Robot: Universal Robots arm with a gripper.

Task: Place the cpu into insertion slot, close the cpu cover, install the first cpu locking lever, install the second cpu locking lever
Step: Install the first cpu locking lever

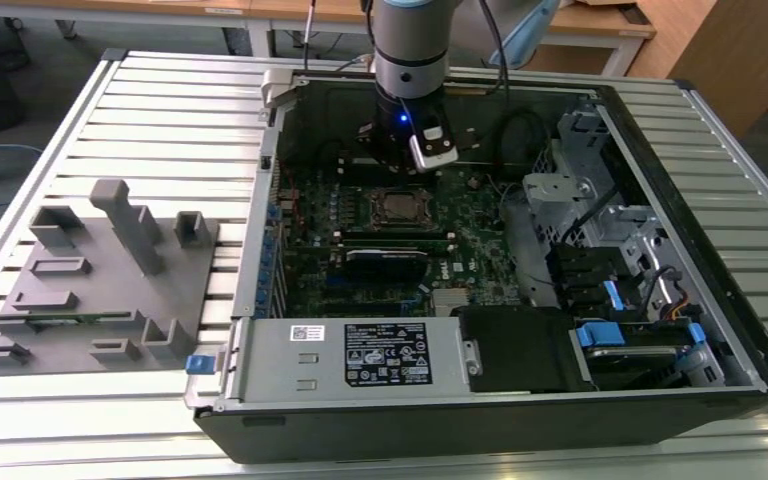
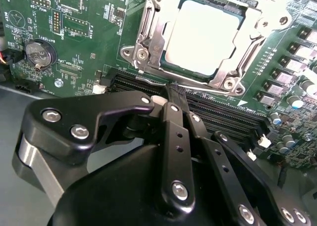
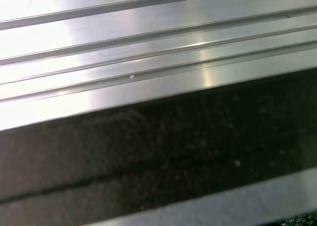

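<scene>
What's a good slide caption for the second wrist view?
Shut gripper hovers near the cpu, which sits framed by the silvery cpu cover.

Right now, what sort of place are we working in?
Probably a robotics lab or workshop for PC assembly: an open computer case on a slotted aluminium table, a grey fixture tray beside it, wooden desks behind.

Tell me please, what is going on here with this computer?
A robot arm works inside an open computer case. The cpu already sits in the slot, and the cover lies closed around it. The gripper, shut and holding nothing visible, hovers just beside the slot, over the memory slots.
</scene>
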